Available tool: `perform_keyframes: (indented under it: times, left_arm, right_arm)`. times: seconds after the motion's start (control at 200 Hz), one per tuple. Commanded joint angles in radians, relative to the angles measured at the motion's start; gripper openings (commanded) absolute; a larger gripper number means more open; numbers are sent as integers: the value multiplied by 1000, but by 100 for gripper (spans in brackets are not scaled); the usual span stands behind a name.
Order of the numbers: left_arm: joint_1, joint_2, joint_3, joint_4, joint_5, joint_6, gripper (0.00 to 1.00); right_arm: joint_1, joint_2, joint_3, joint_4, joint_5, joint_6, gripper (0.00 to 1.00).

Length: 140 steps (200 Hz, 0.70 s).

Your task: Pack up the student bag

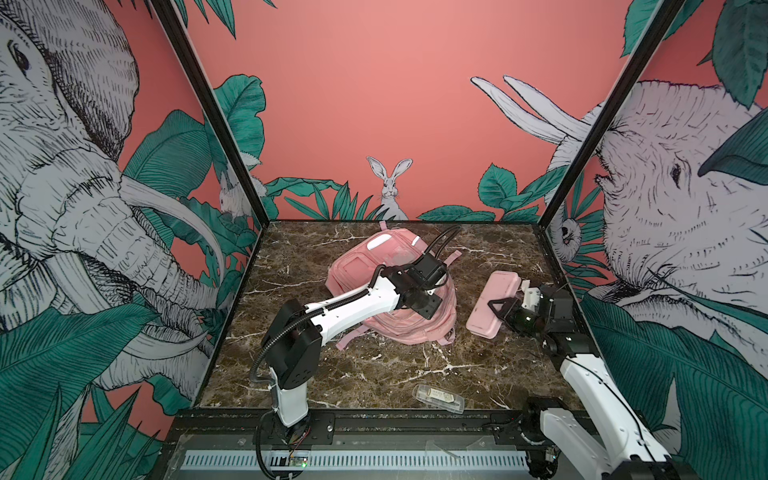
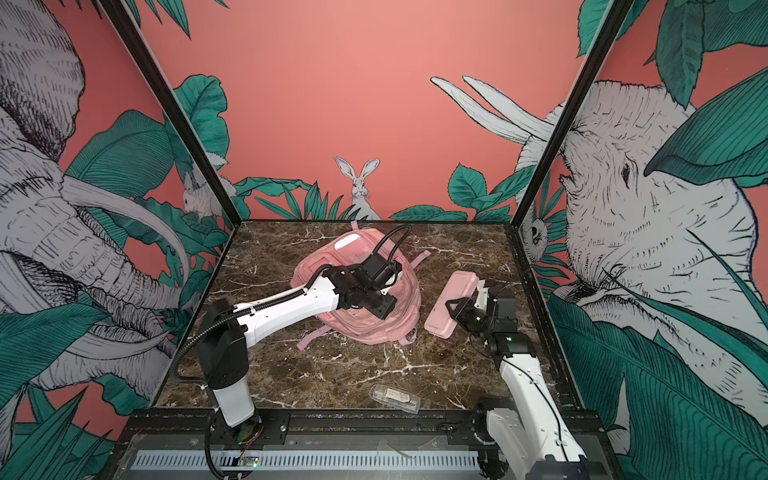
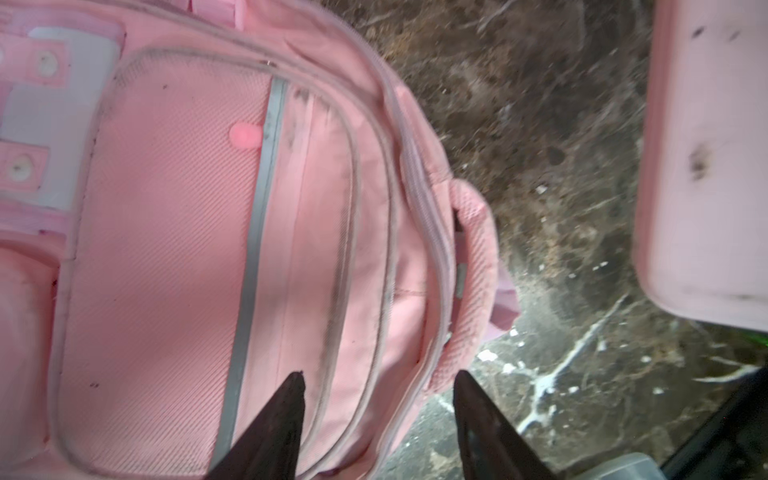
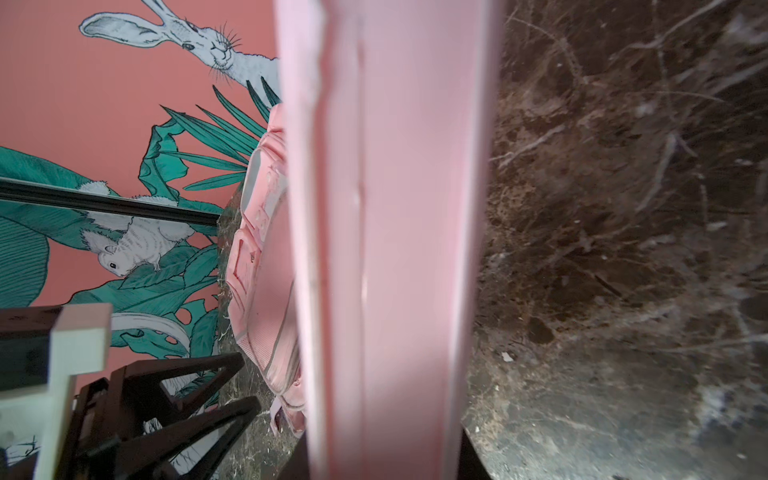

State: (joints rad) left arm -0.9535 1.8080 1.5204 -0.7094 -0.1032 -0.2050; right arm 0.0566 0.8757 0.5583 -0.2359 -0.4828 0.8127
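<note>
White shells and black joints cover the left arm (image 1: 357,301) and right arm (image 1: 594,378); a black ribbed cable (image 1: 337,306) trails the left; left tool (image 3: 380,376) fingers (image 3: 282,419) are black, tapered.

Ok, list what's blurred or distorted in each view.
In both top views: sharp but wide-angle, the frame posts splay outward. Left wrist view: student bag slightly smeared and soft. Right wrist view: pencil case too close, out of focus; marble table soft; wallpaper rabbit crisp.
</note>
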Motion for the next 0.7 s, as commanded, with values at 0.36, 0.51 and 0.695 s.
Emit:
perform_keyframes:
  times: [0.36,0.51,0.695]
  left_arm:
    - [-12,66,-8,-55,-173,69,51]
    - [-17,111,20,-56,-187,73,49]
    - [-17,147,42,-65,-229,76,45]
  right_arm:
    - [183,130,79,200,95,41,16]
    - [211,172,77,217,99,41,16]
    - [233,195,86,228,111,39,16]
